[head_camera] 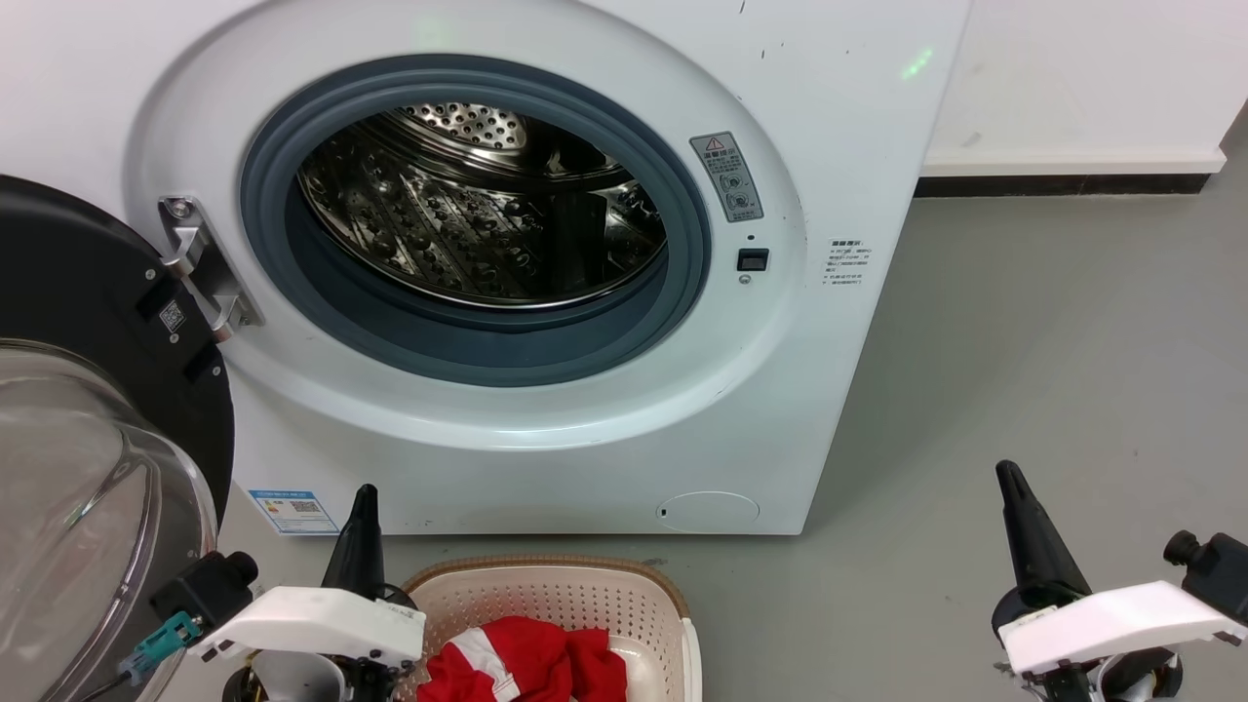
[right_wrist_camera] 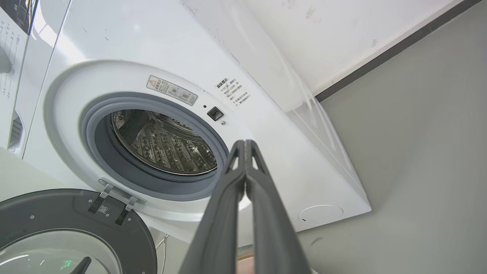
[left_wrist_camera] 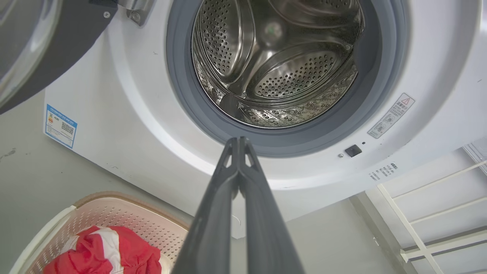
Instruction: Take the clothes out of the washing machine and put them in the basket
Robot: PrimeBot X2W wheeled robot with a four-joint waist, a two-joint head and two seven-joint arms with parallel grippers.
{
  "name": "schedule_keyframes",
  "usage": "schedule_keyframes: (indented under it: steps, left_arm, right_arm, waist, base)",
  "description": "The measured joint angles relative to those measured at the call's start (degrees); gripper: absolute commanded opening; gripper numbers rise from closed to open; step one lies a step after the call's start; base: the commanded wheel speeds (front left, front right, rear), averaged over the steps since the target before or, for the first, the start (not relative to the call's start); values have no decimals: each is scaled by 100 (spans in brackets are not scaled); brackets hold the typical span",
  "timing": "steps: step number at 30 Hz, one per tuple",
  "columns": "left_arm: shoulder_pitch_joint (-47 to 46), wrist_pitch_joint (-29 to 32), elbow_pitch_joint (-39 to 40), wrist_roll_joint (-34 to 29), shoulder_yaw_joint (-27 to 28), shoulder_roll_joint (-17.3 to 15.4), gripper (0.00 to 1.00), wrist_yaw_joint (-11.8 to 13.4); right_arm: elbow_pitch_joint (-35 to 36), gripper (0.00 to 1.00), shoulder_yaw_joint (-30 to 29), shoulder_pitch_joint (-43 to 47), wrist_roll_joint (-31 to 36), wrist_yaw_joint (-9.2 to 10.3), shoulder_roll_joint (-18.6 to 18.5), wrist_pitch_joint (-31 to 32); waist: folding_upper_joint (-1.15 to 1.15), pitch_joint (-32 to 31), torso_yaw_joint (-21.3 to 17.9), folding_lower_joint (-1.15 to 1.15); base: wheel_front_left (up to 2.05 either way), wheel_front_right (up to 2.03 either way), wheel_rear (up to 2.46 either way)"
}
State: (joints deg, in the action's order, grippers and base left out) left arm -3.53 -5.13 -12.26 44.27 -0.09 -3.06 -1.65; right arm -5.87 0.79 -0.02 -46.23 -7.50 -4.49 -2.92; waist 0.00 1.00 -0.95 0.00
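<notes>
Head view, washing machine (head_camera: 546,468): centre frame, door (head_camera: 97,292) swung wide at left.
Clothes (head_camera: 526,663): red heap in basket (head_camera: 546,564), bottom centre.
Left gripper (left_wrist_camera: 239,139): fingers pressed together, empty.
Right gripper (right_wrist_camera: 244,141): fingers pressed together, empty.

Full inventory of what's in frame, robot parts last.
Large white front-loading washing machine: one, white, ahead on the grey floor.
Perforated steel drum: one, silver, inside the machine, no fabric seen.
Black-framed glass door: one, black and clear, swung open at left.
Low cream perforated plastic basket: one, cream with brown rim, on the floor before the machine.
Red fabric clothes with white trim: one bunched heap, piece count unclear, in the basket.
Blue label: one, blue, machine's lower left front.
Left end effector: one, dark fingers, shut, beside the basket.
Right end effector: one, dark fingers, shut, over the floor at right.
</notes>
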Motion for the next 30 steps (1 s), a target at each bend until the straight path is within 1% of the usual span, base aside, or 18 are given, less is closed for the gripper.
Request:
schedule_keyframes:
  steps: [23,24,30]
  left_arm:
    - [-62,401,-57,1649,225,5,0,-199]
    - [-73,450,-67,1847,249,5,0,-220]
    - [-115,547,-79,2214,299,7,0,-267]
  right_arm:
    - [-275,0,-130,-207,-1679,1,-29,238]
    - [-310,0,-147,-211,-1884,1,-30,254]
    - [-367,0,-186,-244,-2252,1,-32,304]
  waist:
    - [0,-22,25,0]
    - [0,-25,29,0]
    - [0,-30,35,0]
  base:
    - [0,0,0]
    - [0,0,0]
    - [0,0,0]
